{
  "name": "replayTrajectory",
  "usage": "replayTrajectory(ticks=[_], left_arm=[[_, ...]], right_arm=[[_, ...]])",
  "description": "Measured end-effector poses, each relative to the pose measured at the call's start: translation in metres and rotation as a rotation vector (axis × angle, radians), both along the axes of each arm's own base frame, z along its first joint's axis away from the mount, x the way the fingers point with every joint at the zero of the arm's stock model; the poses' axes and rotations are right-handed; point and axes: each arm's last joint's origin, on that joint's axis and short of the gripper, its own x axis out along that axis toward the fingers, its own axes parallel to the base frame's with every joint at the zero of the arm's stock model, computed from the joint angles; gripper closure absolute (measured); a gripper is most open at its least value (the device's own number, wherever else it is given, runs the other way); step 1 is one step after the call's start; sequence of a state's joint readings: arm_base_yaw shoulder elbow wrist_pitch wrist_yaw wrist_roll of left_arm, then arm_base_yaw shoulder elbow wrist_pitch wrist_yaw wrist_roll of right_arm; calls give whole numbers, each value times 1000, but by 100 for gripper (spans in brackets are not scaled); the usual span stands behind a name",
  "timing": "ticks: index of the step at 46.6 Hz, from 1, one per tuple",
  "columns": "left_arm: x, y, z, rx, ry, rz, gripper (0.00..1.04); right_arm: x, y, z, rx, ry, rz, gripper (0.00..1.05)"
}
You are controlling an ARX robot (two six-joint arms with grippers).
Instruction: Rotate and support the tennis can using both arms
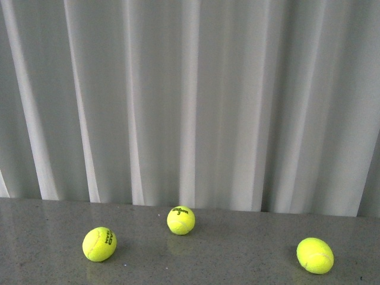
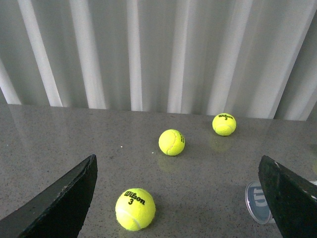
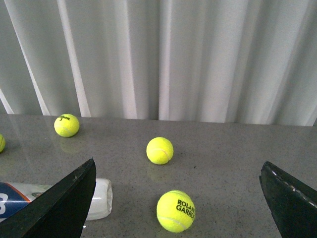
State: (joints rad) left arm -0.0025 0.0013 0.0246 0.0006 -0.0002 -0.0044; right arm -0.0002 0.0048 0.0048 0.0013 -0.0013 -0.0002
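The tennis can lies on its side on the grey table. In the right wrist view its clear end (image 3: 100,199) and navy-and-white label show, partly behind one finger (image 3: 59,208). In the left wrist view only its round end with the W logo (image 2: 256,201) shows, beside one finger (image 2: 290,198). My left gripper (image 2: 177,159) is open and empty, with a Wilson 3 ball (image 2: 135,209) between its jaws. My right gripper (image 3: 178,162) is open and empty, with a Roland Garros ball (image 3: 176,210) between its jaws. In the front view the can and both arms are out of view.
Yellow tennis balls lie loose on the grey table (image 1: 237,255): three in the front view (image 1: 99,244) (image 1: 180,219) (image 1: 314,255), others in the wrist views (image 2: 172,142) (image 2: 224,124) (image 3: 160,150) (image 3: 67,125). A white curtain (image 1: 190,101) hangs behind the table's far edge.
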Motion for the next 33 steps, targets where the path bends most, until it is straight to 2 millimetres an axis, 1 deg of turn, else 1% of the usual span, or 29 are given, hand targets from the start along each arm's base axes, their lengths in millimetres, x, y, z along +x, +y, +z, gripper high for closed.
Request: replayTrajectory(ticks=[17, 18, 21, 22, 23, 24, 26, 29, 31, 33], left_arm=[[0, 0, 0, -1, 1, 0, 7], [1, 0, -1, -24, 30, 8, 7], [4, 2, -2, -117, 188, -1, 7], [8, 4, -1, -174, 237, 0, 7], [16, 7, 1, -232, 287, 20, 7], [26, 11, 3, -299, 314, 25, 7], [43, 17, 5, -369, 348, 5, 7], [71, 23, 3, -404, 389, -36, 7], [89, 25, -5, -421, 445, -75, 7], [101, 25, -14, -435, 505, -117, 7]], right_arm=[[0, 0, 0, 0, 0, 0, 7], [0, 0, 0, 0, 0, 0, 7], [0, 0, 0, 0, 0, 0, 7], [0, 0, 0, 0, 0, 0, 7], [0, 0, 0, 0, 0, 1, 7], [0, 0, 0, 0, -1, 1, 7], [0, 0, 0, 0, 0, 0, 7], [0, 0, 0, 0, 0, 0, 7], [0, 0, 0, 0, 0, -1, 7], [0, 0, 0, 0, 0, 1, 7]])
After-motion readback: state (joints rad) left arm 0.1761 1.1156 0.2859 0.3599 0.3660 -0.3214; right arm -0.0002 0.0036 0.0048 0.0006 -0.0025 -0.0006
